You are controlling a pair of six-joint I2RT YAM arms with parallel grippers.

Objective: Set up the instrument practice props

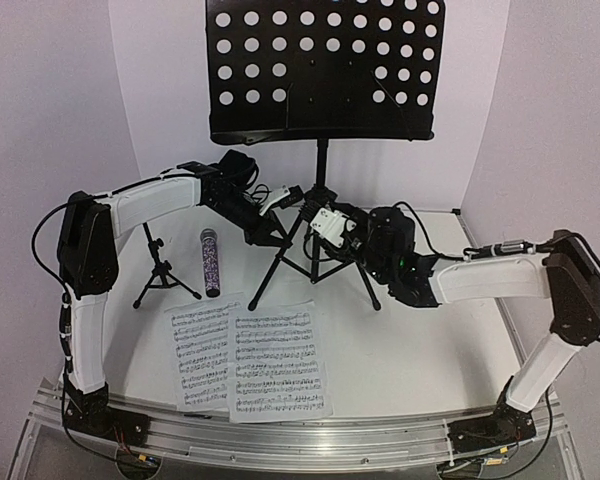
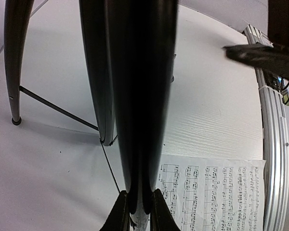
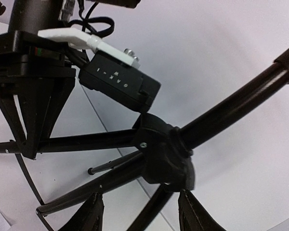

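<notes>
Centre back is crowded. The music stand (image 1: 320, 120) splays its tripod legs over the table (image 1: 430, 350), and its desk overhangs from above. Left gripper (image 2: 138, 211) is clamped on one leg; right gripper (image 3: 142, 211) straddles the hub, jaws wide. On the left there's a narrow lane between mic stand (image 1: 161, 268) and microphone (image 1: 210, 262). Music sheets (image 1: 250, 360) cover front centre. The front-right table is bare, with room to pass.

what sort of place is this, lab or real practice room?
Probably a robot lab test booth, not a music room: plain white wall panels close around a white table, an aluminium rail along its near edge, and a black tripod music stand with perforated metal desk.
</notes>
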